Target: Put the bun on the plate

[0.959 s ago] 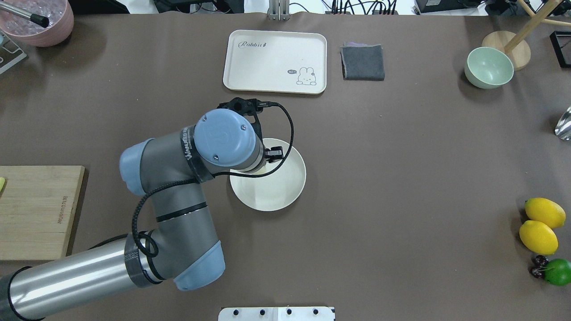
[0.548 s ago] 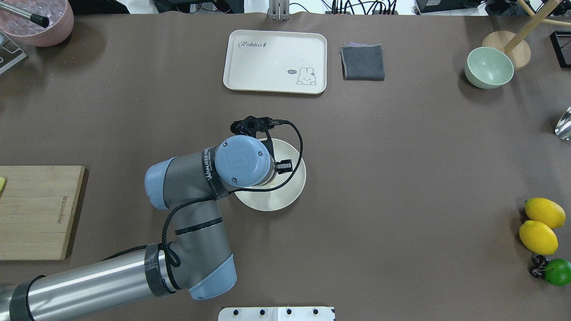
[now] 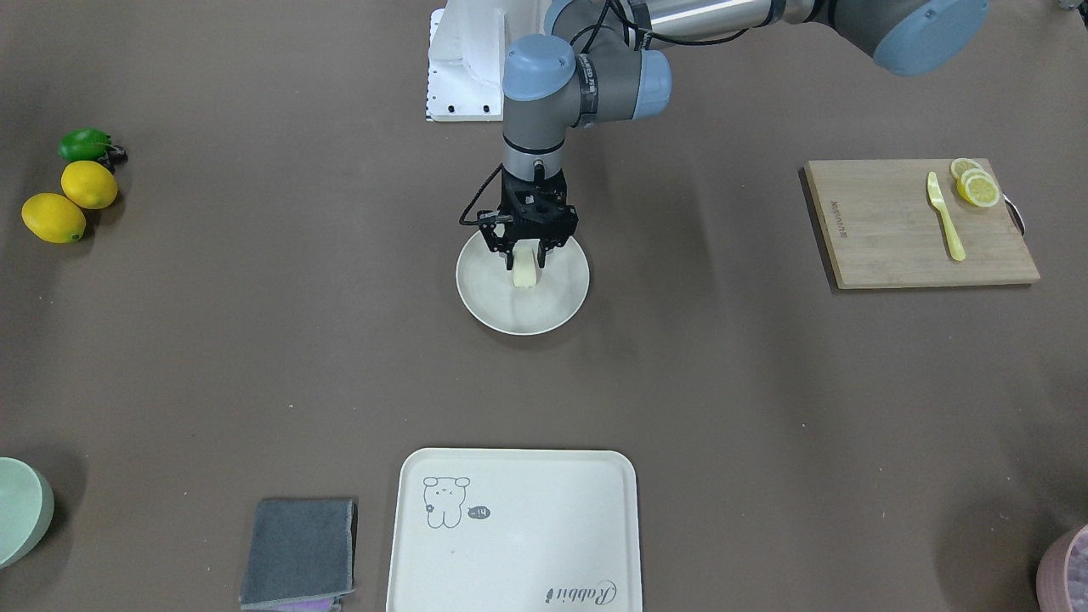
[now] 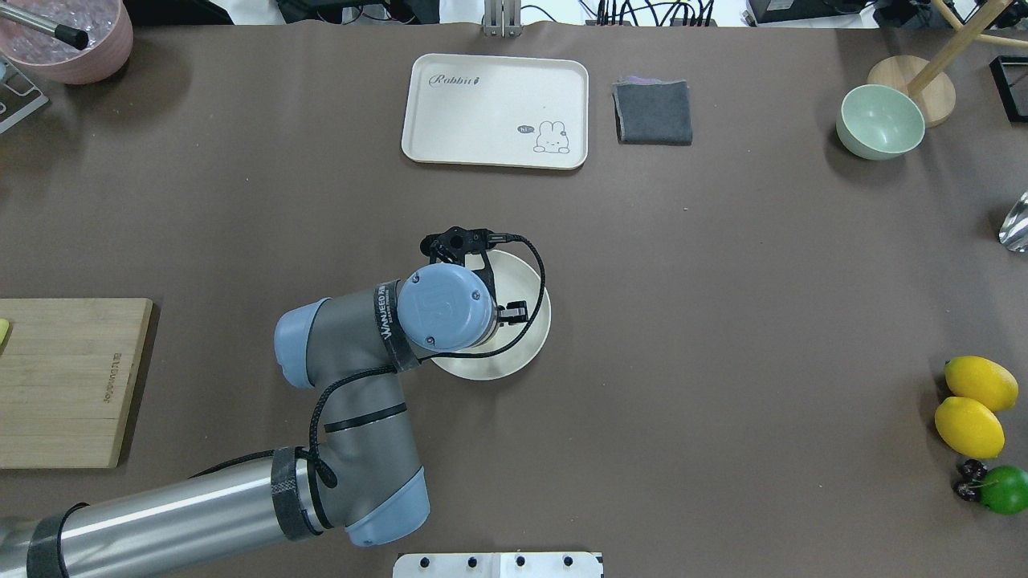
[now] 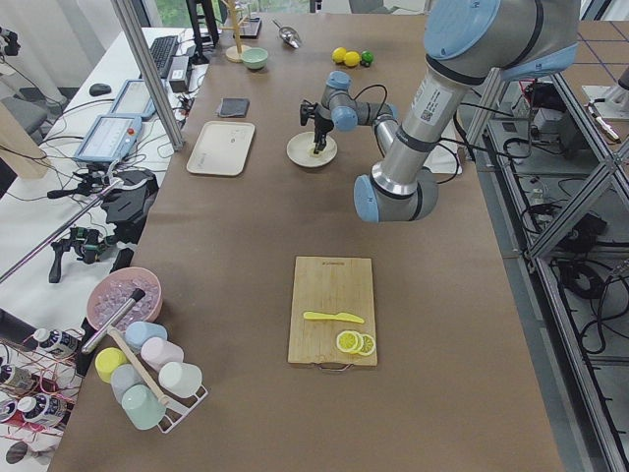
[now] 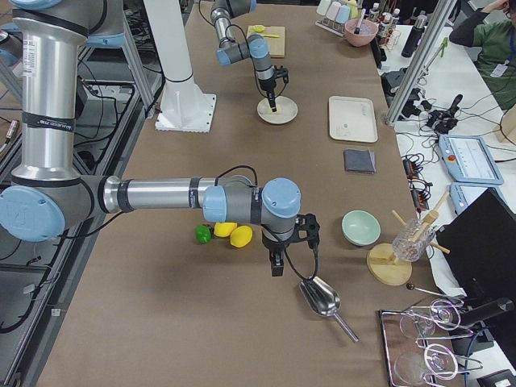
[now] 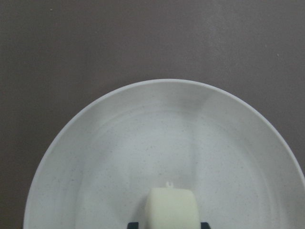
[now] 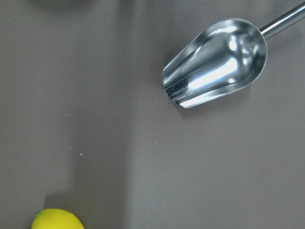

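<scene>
Over plate (image 3: 548,312), left tool (image 3: 527,256) vertical, pointing down, releasing bun (image 3: 526,274).

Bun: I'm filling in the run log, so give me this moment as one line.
phase: placing | left gripper: releasing bun | bun: over plate, contact unclear | right gripper: near scoop, state unclear

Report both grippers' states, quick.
Left gripper: opening to release the bun, over the plate.
Right gripper: cannot be told; only a side view shows it, near the scoop.
</scene>
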`<state>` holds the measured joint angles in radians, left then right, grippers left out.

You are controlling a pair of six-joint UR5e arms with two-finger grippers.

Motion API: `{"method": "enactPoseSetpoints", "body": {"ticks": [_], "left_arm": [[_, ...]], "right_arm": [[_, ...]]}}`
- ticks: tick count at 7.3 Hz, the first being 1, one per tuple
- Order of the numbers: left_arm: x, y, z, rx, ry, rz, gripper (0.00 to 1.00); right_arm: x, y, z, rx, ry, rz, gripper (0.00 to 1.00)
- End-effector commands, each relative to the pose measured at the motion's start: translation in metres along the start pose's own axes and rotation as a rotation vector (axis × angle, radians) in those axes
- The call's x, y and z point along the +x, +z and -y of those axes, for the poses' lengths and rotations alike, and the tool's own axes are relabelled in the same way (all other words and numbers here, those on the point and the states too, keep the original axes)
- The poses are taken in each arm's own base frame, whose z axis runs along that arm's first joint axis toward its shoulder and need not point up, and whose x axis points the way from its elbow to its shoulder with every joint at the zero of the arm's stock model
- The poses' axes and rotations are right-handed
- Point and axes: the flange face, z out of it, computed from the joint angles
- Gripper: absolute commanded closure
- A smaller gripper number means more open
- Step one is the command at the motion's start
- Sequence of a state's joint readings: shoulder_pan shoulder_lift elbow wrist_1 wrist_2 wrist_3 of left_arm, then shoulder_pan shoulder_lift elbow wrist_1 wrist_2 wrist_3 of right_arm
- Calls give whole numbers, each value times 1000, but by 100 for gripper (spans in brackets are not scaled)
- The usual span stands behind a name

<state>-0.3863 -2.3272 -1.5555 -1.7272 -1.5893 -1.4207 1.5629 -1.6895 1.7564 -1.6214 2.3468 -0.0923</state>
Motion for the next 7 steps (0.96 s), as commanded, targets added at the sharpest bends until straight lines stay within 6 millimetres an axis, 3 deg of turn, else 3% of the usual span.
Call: {"method": "enactPoseSetpoints", "body": {"ticks": [1, 2, 3, 5, 7], "left_arm": [[-3, -50, 24, 29, 6, -50, 2], [-21, -86, 63, 26, 29, -22, 2], [-62, -106, 106, 19, 46, -12, 2], [-192, -139, 215, 36, 265, 40, 2], [-362, -181, 293, 90, 208, 132, 2]], "right_arm": [[-1, -2, 3, 4, -3, 0, 0], [-2, -2, 3, 5, -4, 0, 0], [-2, -2, 3, 5, -4, 3, 0], [-1, -2, 3, 4, -3, 1, 0], [2, 3, -5, -6, 8, 12, 0]]}}
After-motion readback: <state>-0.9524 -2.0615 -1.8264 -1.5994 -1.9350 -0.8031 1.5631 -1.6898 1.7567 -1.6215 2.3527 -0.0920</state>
